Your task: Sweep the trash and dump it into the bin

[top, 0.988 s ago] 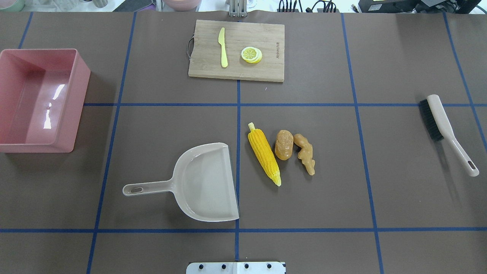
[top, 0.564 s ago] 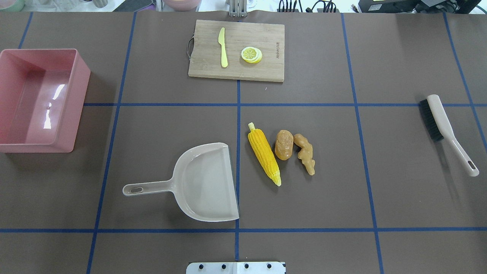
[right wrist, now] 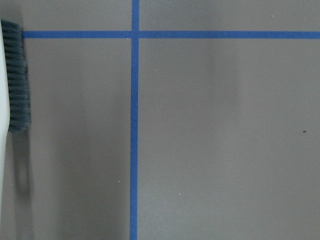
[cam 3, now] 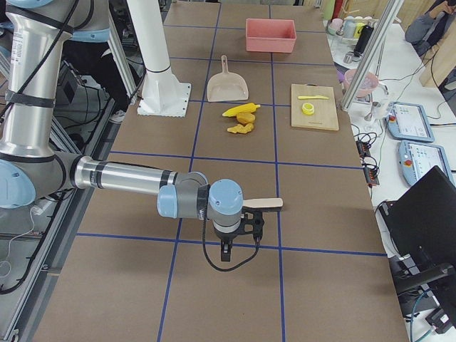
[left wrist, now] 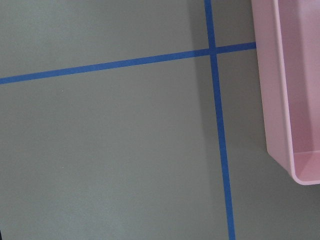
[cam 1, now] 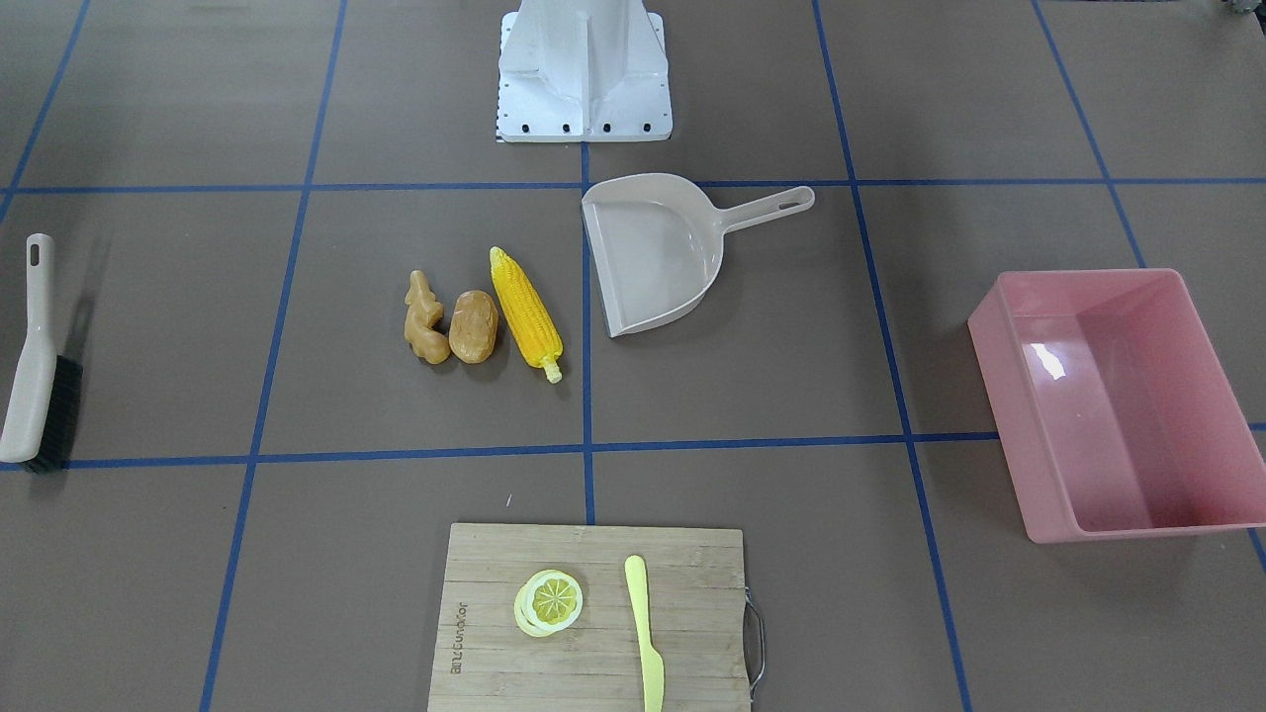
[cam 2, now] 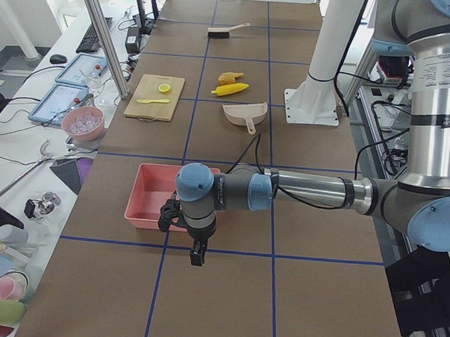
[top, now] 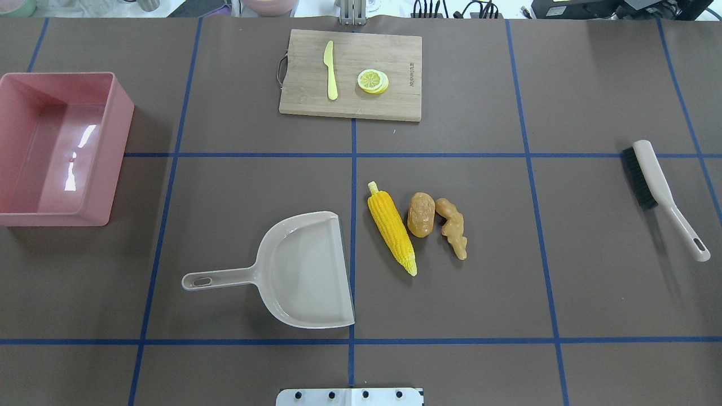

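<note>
Ribbed corn (top: 391,232), knobbly ginger (top: 453,226), glossy pink bin (top: 117,163)

A wide table under a matte brown covering (top: 507,282) is filling the scene, with strips of blue tape (top: 352,169) dividing it into large rectangles. Along its far edge a long white workbench (cam 2: 33,108) is running, carrying two blue-framed tablets (cam 2: 74,67), a black keyboard (cam 2: 89,37), a translucent pink bowl (cam 2: 83,123) and loose cables. Slanted silver aluminium posts (cam 2: 104,36) are rising between table and bench. Bright, even light is falling from above, casting only soft, faint shadows
</note>
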`<state>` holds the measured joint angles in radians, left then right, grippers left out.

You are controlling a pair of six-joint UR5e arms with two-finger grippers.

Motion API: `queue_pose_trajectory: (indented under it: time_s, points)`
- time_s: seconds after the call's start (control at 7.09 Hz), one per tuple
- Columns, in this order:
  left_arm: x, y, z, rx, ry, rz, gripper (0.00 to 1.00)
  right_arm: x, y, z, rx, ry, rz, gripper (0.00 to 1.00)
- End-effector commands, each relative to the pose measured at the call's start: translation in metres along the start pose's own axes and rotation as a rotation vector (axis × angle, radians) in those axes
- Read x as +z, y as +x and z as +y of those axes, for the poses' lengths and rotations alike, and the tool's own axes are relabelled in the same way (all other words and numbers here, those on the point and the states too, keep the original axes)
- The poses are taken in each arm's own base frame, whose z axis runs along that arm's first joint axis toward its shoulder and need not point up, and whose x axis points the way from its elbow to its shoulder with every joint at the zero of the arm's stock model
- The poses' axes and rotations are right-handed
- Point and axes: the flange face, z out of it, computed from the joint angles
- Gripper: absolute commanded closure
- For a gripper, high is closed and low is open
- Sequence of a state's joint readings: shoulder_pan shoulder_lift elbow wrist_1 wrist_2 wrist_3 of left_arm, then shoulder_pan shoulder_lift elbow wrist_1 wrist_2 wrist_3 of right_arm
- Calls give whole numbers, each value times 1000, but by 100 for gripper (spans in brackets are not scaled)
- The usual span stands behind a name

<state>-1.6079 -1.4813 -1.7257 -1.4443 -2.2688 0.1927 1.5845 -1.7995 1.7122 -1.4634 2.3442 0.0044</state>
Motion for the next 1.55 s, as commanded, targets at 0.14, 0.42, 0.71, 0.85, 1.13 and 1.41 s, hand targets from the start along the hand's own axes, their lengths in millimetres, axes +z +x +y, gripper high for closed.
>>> queue_pose_trajectory:
  time_s: [0.14,0.42,0.71,0.85,1.13,1.41]
  points:
    - [0,0,-1,2,1,0,1,-5,-10,-5,-8,10,-52,0]
    - [2,-1,-1,-1,-3,1,1,-11,-18,-7,10,19,-59,0]
    - [-3,2,-6,9,8,-2,2,6,-73,-17,13,-33,-53,0]
    - [-5,4,-8,14,12,-3,1,17,-102,-20,27,-64,-54,0]
    - [-2,0,-8,21,14,-4,2,41,-159,-31,12,-56,-41,0]
    - [-2,0,-8,26,18,-5,1,69,-181,-26,-37,-102,-3,0]
